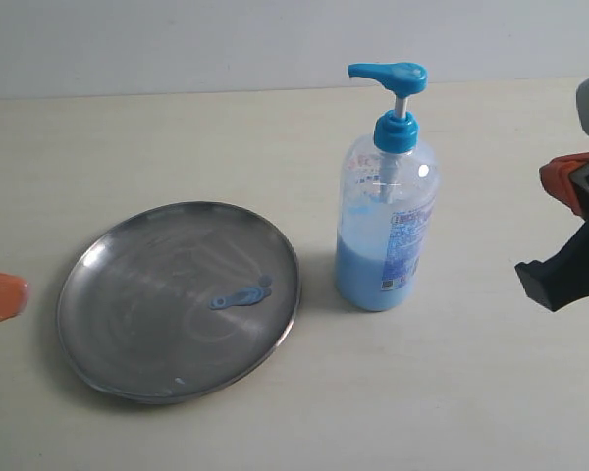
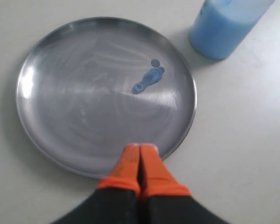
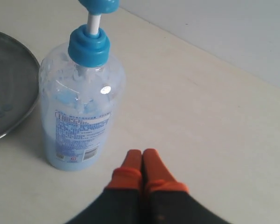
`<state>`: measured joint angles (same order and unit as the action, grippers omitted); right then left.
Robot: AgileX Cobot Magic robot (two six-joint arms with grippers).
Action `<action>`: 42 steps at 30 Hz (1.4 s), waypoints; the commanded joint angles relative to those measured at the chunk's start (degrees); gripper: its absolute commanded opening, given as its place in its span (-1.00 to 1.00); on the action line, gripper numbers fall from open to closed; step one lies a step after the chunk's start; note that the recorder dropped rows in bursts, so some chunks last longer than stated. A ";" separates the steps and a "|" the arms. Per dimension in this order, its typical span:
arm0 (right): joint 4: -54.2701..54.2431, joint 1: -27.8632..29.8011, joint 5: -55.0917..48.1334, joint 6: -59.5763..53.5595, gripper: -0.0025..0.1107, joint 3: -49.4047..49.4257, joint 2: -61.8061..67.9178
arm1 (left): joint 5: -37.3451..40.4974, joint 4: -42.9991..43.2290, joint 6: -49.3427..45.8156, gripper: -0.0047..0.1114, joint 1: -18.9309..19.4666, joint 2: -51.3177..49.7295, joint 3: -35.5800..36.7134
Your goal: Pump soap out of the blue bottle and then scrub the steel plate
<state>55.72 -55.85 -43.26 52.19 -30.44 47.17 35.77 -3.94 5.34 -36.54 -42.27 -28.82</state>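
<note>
Steel plate (image 1: 128, 294): flat on the table (image 1: 471, 392), a small blob of soap (image 1: 241, 294) lying right of its middle.
Blue bottle (image 1: 385, 235): upright just beside the plate's right rim, roughly half full, spout turned toward the plate.
Left gripper (image 2: 140, 150): fingers pressed together, empty, in the air left of the plate.
Right gripper (image 3: 142, 155): fingers pressed together, empty, near the bottle, not touching.
Handling: I judge the bottle tall, tippy and thin-walled, so I'd push straight down on the pump head (image 1: 388, 74). The plate looks stiff and slick and will likely slide under scrubbing.
</note>
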 commanded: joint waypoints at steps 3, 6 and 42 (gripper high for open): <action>-3.28 0.19 0.08 0.39 -0.96 0.29 -0.52 | -4.54 0.29 -1.27 -0.92 -0.02 0.29 0.23; -3.42 0.19 0.08 0.39 -0.96 0.29 -0.52 | -4.78 0.29 -1.73 -0.92 -0.02 0.29 0.23; -3.71 0.19 0.08 0.39 -0.96 0.29 -0.52 | -6.60 -1.54 5.49 -0.92 -0.02 -11.20 0.23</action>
<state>51.98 -55.85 -43.26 52.42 -30.44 47.17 29.78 -4.83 10.16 -36.54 -49.67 -28.82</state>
